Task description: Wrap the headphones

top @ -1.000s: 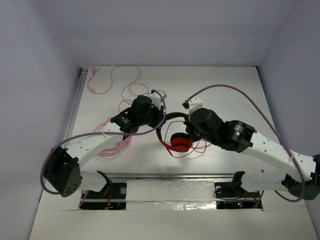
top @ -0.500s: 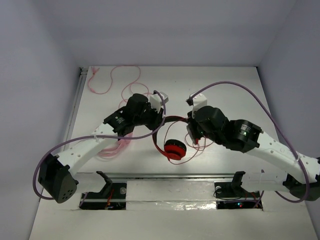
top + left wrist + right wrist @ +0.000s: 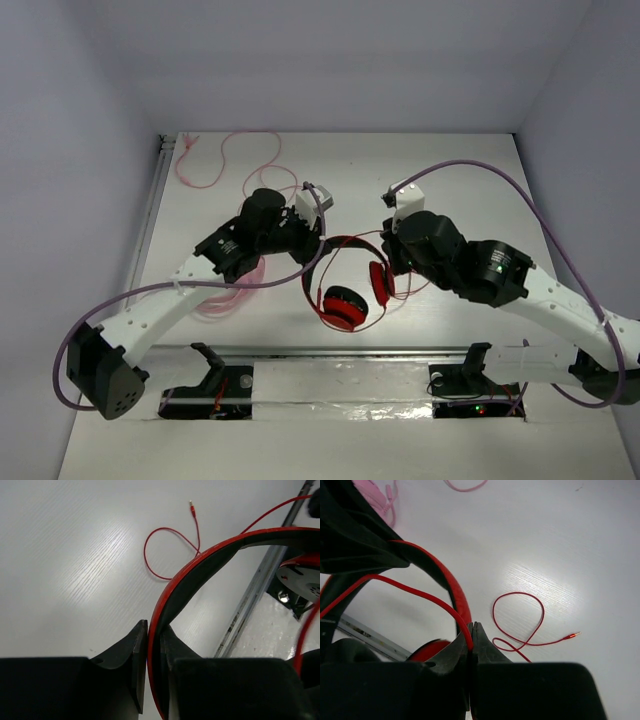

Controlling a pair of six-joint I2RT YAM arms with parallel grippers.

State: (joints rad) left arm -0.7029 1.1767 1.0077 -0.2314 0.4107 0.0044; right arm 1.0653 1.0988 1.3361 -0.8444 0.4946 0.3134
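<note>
Here, over the middle of the table (image 3: 470,180), the headphones (image 3: 340,306) sit between both arms, headband arching left to right. The left gripper (image 3: 153,630) clamps the headband; the right gripper (image 3: 470,630), nearer the cups, pinches the cable (image 3: 517,593), its slack looping to the plug (image 3: 574,635).

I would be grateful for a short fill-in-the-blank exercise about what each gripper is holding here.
1. The left gripper clamps the headphones by the ____.
2. The right gripper pinches the thin red ____.
3. The plug lies on the ____.
Missing words: headband; cable; table.
</note>
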